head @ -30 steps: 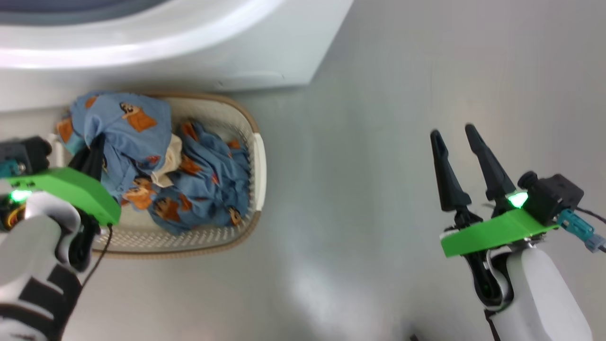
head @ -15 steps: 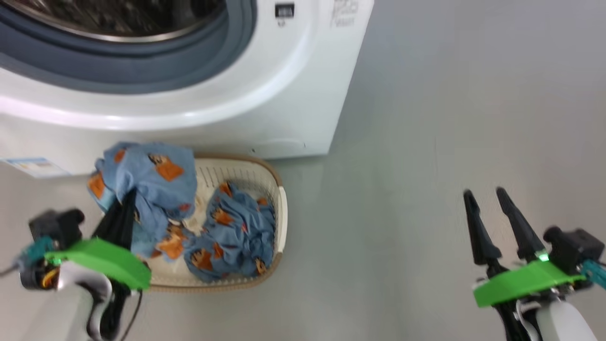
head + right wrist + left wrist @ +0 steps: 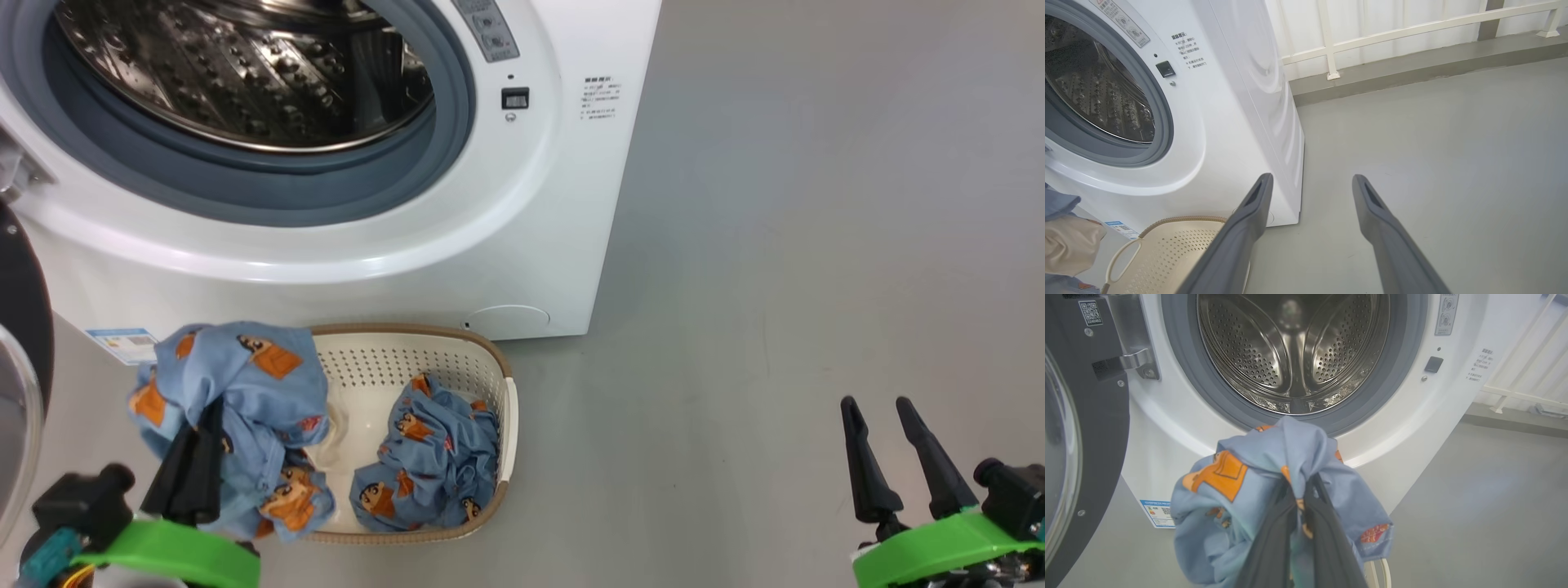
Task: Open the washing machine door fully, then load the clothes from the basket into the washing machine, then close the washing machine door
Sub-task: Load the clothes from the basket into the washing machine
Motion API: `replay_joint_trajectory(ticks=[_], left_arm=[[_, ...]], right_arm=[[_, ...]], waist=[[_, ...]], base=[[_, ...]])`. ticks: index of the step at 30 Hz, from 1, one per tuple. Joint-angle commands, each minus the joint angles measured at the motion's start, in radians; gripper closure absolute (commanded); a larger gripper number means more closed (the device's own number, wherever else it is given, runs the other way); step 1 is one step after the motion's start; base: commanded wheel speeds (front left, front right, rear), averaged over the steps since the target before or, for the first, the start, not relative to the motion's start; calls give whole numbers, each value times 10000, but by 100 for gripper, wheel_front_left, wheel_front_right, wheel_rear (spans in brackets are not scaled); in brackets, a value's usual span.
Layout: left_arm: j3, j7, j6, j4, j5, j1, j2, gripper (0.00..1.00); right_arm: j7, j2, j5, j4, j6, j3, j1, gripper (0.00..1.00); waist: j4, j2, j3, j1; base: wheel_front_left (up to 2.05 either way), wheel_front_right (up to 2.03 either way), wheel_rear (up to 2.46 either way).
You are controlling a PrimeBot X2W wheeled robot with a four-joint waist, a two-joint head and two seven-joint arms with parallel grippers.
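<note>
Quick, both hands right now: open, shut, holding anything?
Left hand: closed on a blue garment.
Right hand: open, holding nothing.

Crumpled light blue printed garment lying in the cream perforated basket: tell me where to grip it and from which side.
Pinch the raised folds on top of the crumpled light blue printed garment, coming straight down. It lies heaped against the right wall of the cream perforated basket, so its sides are largely fenced in; the creased crest stands free. The open right pincer is empty.
</note>
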Motion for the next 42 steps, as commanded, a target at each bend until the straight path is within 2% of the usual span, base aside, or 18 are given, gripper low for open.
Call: replay_joint_trajectory(ticks=[1, 10, 17, 28, 37, 42], left_arm=[[513, -135, 15, -440, 180, 21, 195, 100], [1029, -135, 15, -1538, 483, 762, -118, 100], [1087, -135, 15, -1568, 361, -80, 77, 100], [610, -135, 15, -639, -250, -3718, 1264, 100], [185, -135, 15, 1651, -543, -7192, 1992, 100], [-337, -135, 15, 2847, -537, -8381, 2304, 100]], right_arm=[[-48, -145, 6, -257, 16, 183, 138, 0], [-48, -132, 45, -367, 16, -14, 385, 0], [-48, 123, -40, -503, 16, 33, 79, 0], [-48, 594, -131, -583, 16, 218, -682, 0], [-48, 918, -186, -718, 16, 460, -1322, 0], [-48, 1019, -183, -776, 16, 612, -1571, 0]], waist=[[47, 0, -108, 0], [16, 0, -106, 0], [-197, 0, 495, 0], [-599, 0, 1786, 0], [-1190, 0, 2847, 0], [-1499, 0, 3311, 0]], base=[[0, 0, 0], [0, 0, 0], [0, 0, 0], [0, 0, 0], [0, 0, 0], [0, 0, 0]])
